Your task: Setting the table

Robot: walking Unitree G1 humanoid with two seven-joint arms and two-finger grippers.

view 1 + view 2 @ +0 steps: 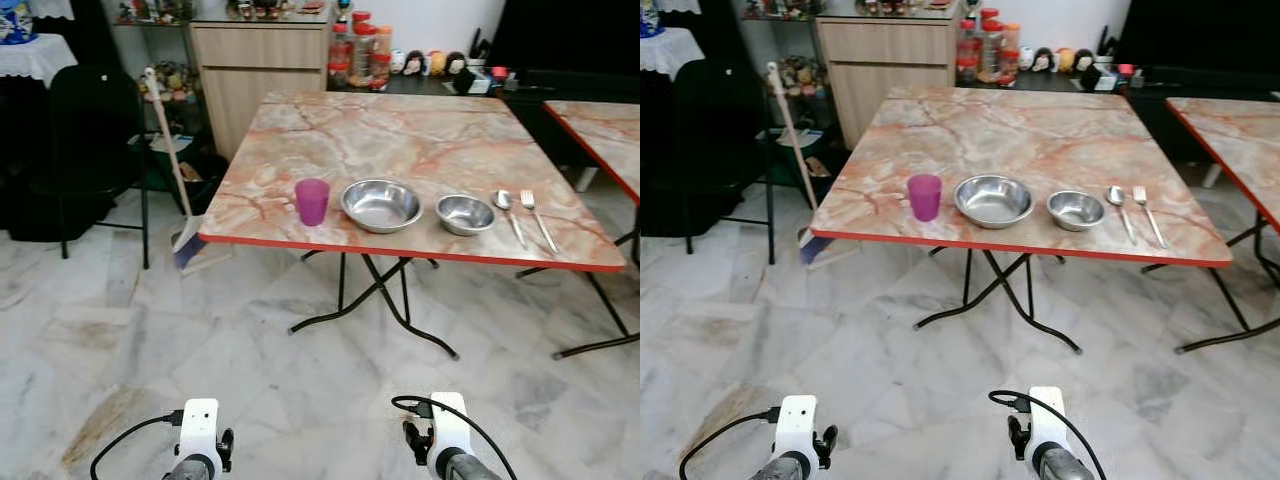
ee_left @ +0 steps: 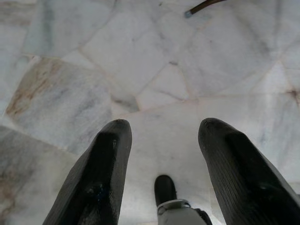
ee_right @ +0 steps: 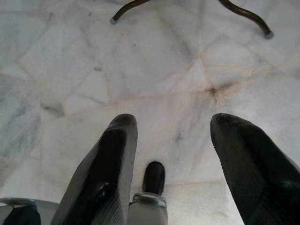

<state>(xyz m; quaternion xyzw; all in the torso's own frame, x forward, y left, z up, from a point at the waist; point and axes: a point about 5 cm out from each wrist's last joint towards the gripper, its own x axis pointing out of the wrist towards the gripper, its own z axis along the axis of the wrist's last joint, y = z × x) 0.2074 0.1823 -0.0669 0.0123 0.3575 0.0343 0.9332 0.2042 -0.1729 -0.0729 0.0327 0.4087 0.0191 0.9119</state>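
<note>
On the marble-patterned folding table (image 1: 400, 140), a row stands near its front edge: a purple cup (image 1: 312, 201), a large steel bowl (image 1: 381, 204), a small steel bowl (image 1: 465, 214), a spoon (image 1: 508, 208) and a fork (image 1: 536, 216). Both arms hang low in front of me, well short of the table. My left gripper (image 2: 161, 129) is open over the floor with nothing between its fingers. My right gripper (image 3: 171, 124) is open too, above the floor near the table's feet.
A second marble table (image 1: 600, 130) stands at the right. A black chair (image 1: 95, 140) and a broom (image 1: 175, 170) are left of the table. A wooden cabinet (image 1: 260, 70) and jars (image 1: 362, 50) line the back wall. Black table legs (image 1: 380, 300) cross under the table.
</note>
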